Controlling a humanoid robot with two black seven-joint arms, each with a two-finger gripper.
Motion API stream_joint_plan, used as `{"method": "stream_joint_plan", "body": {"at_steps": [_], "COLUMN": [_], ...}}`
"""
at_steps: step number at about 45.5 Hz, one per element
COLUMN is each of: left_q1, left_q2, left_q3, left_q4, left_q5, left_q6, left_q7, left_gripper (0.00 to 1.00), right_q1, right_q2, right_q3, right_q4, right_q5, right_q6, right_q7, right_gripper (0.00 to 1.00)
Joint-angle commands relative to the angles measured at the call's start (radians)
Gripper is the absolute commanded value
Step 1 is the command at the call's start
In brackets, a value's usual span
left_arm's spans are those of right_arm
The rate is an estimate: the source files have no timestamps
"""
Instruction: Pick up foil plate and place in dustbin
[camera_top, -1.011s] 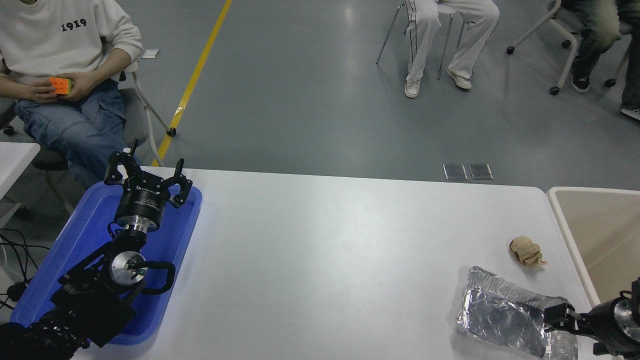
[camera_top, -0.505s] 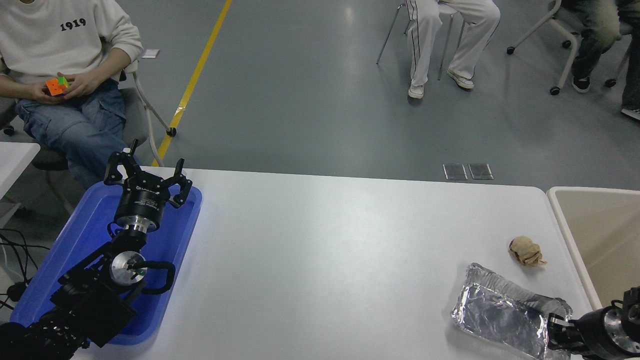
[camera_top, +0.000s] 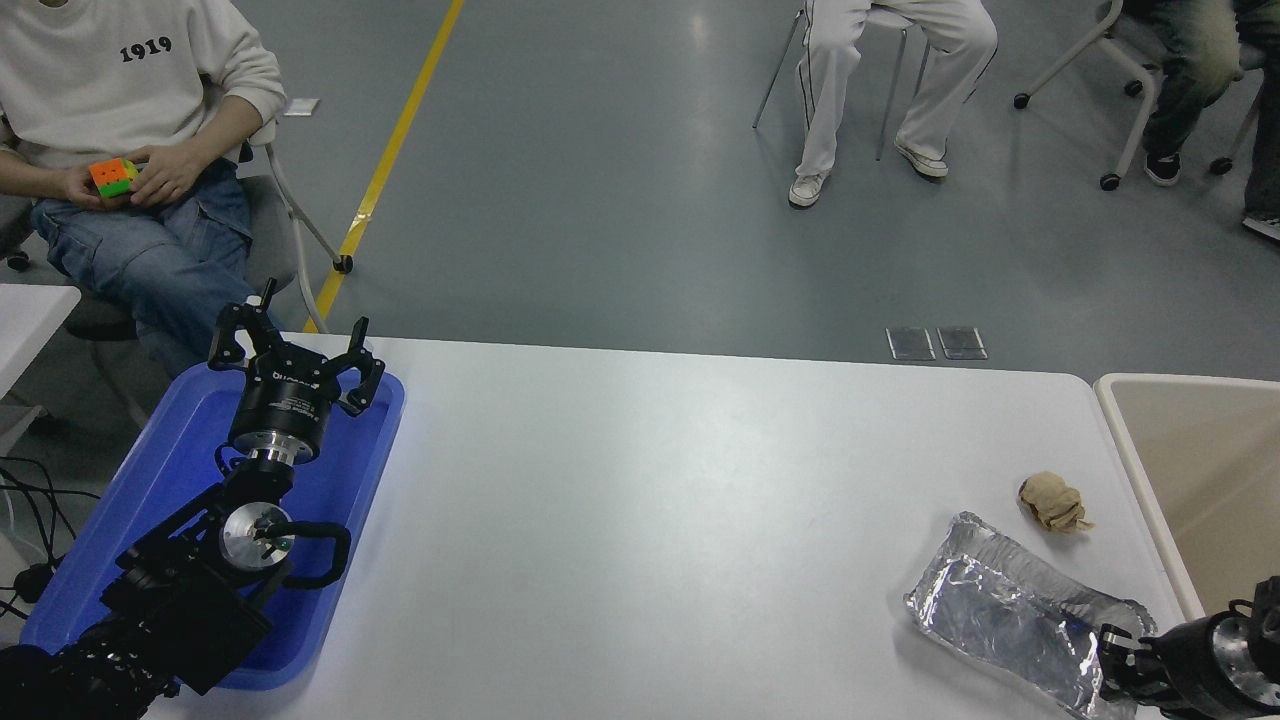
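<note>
The foil plate (camera_top: 1010, 615) is a crinkled silver tray lying at the table's near right corner, its long side running from far left to near right. My right gripper (camera_top: 1118, 662) comes in from the lower right corner and is shut on the plate's near right rim. The plate's far end looks slightly raised off the table. The dustbin (camera_top: 1124, 450) is a large beige bin standing just past the table's right edge, a short way right of the plate. My left gripper (camera_top: 296, 350) is parked open over a blue tray at the lower left.
A small crumpled tan paper ball (camera_top: 1052, 502) lies just beyond the plate, near the bin. The blue tray (camera_top: 160, 470) sits at the table's left edge. A person holding a coloured cube sits at the far left; other people sit on chairs farther back.
My right gripper has drawn back toward the near right corner, and the foil plate has shifted and turned with it. The left arm has not moved.
</note>
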Motion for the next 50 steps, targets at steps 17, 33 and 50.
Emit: {"method": "stream_joint_plan", "body": {"at_steps": [17, 33, 50], "left_q1": [0.000, 0.000, 0.000], "left_q2": [0.001, 0.001, -0.001], "left_q3": [0.000, 0.000, 0.002], "left_q4": [0.000, 0.000, 0.000], "left_q5": [0.000, 0.000, 0.000], "left_q6": [0.000, 0.000, 0.000], "left_q7": [0.001, 0.001, 0.001], "left_gripper": [1.00, 1.00, 1.00], "right_q1": [0.455, 0.837, 1.167], "right_q2": [-0.086, -0.096, -0.093], "right_q3": [-0.285, -0.477, -0.558], "right_q4": [0.279, 0.410, 0.413], "right_q5": [-0.118, -0.118, -0.115], "right_q6": [0.139, 0.303, 0.518], "right_q7": [0.002, 0.005, 0.005], "right_gripper": [0.00, 0.00, 0.00]}}
